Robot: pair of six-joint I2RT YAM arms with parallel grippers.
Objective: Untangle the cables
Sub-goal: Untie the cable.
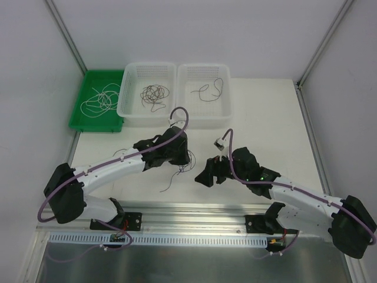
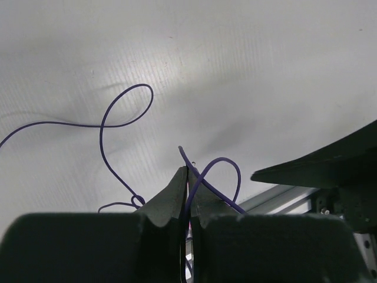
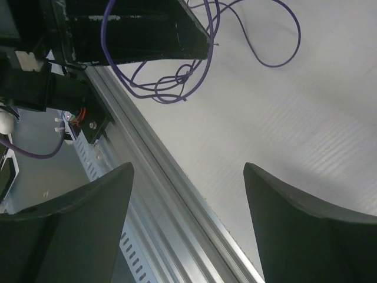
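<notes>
My left gripper [image 1: 182, 163] is shut on a thin purple cable [image 1: 169, 184] near the table's front middle; the wire trails down onto the table. In the left wrist view the jaws [image 2: 187, 172] pinch this cable [image 2: 101, 144], which curls in loose loops with a small knot on the white table. My right gripper [image 1: 203, 177] is open and empty just right of it, apart from the wire. In the right wrist view its gripper [image 3: 188, 171] stands wide open, with the left gripper [image 3: 207, 42] and the hanging cable loops [image 3: 298, 36] above.
At the back, a green tray [image 1: 79, 118] holds whitish cables [image 1: 100, 101]. A white basket [image 1: 147, 66] holds a dark tangle [image 1: 154, 94]; a second basket [image 1: 203, 68] holds one dark cable [image 1: 209, 89]. A metal rail [image 1: 194, 212] runs along the near edge.
</notes>
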